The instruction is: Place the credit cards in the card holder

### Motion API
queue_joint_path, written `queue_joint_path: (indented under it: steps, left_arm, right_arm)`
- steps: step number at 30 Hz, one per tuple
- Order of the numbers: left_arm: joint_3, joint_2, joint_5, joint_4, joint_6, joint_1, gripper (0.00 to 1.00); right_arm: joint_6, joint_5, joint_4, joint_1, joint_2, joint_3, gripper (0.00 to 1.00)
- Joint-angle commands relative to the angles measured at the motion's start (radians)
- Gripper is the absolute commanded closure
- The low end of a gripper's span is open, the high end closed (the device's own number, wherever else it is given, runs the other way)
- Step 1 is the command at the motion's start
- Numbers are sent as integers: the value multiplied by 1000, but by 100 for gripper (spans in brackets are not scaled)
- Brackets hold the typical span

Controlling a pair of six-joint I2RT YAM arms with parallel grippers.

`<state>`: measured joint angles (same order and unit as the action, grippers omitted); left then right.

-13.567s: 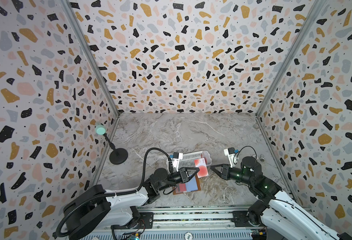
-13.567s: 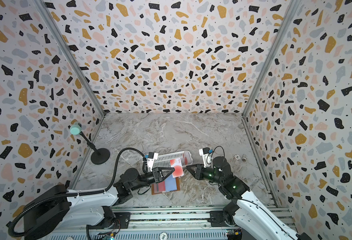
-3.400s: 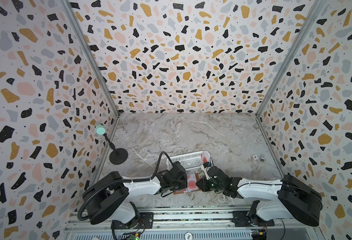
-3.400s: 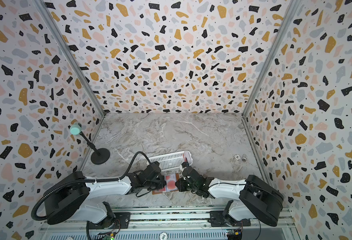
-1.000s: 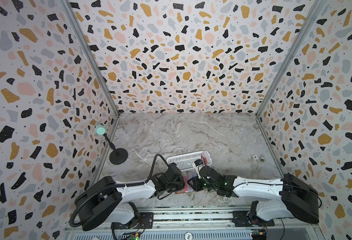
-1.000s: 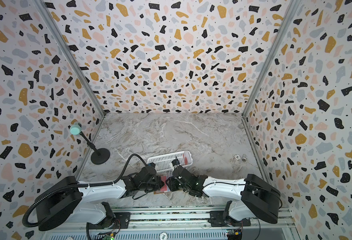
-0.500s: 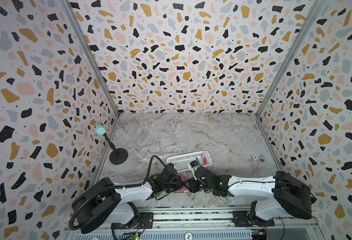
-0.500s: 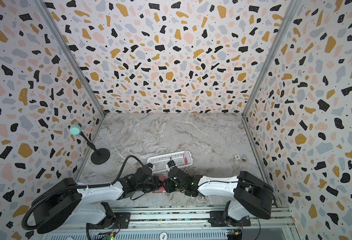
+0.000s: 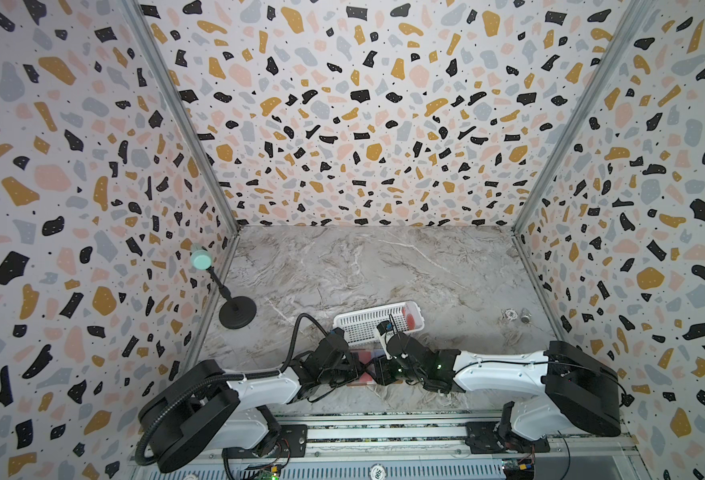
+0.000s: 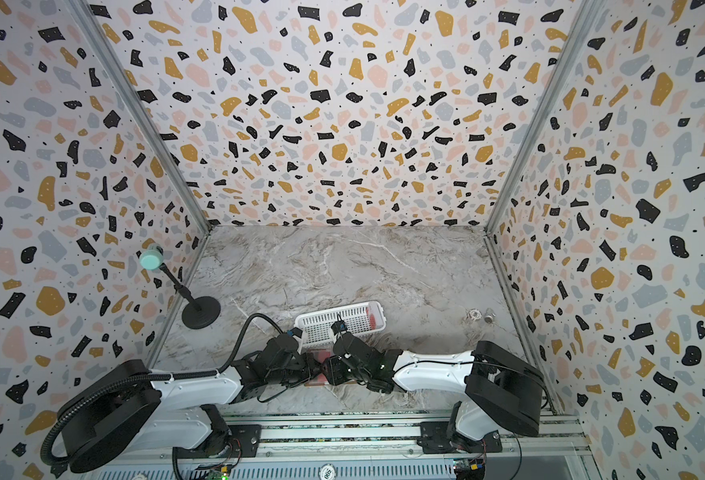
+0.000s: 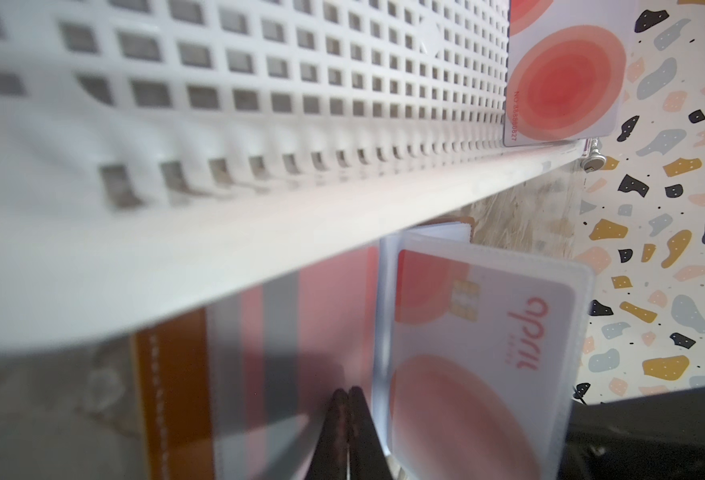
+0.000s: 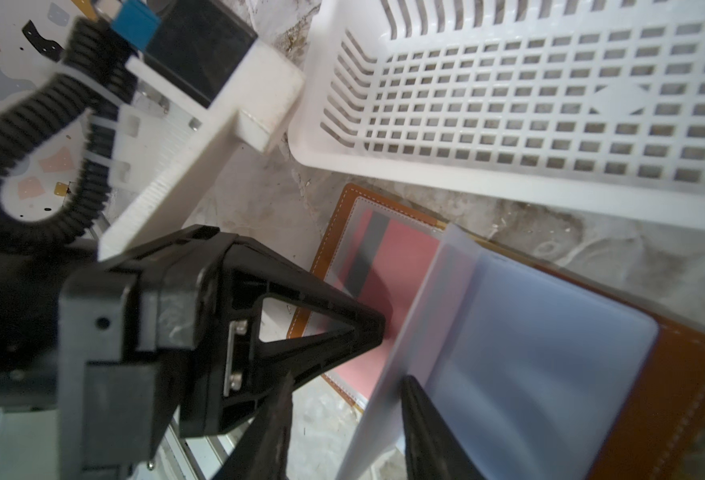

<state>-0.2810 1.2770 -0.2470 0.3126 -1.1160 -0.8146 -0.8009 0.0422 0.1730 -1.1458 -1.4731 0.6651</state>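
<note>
The holder (image 12: 691, 395) is laid open on the table (image 9: 384, 266), just in front of the basket (image 9: 365, 323) and between the two grippers, by which it is mostly hidden in both top views. The left gripper (image 11: 347, 401) is seen with its fingers pressed together and nothing between them. Its tip is set over the holder's flat page, where a pink card (image 12: 388, 266) with a dark stripe is kept in a sleeve; whether the tip touches cannot be told. A clear sleeve (image 11: 487, 266) is stood up from the spine, and a second card (image 11: 467, 353) with red blobs is seen inside it. The right gripper (image 12: 346, 407) is held with its fingers apart, astride the edge of that raised sleeve. One finger (image 12: 425, 415) is laid against the sleeve, the other is kept clear, so nothing is clamped. A third card (image 9: 411, 318) (image 10: 372, 314) is seen at the basket's right end in both top views.
</note>
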Motion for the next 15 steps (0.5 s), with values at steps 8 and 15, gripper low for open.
queue_joint_path:
  steps: [8, 15]
  left_arm:
    - [55, -51, -42, 43, -22, 32, 93]
    - [43, -184, -2, -139, 6, 71, 93]
  right_arm:
    - [20, 13, 3, -15, -37, 68, 59]
    - [22, -5, 0, -17, -28, 65, 59]
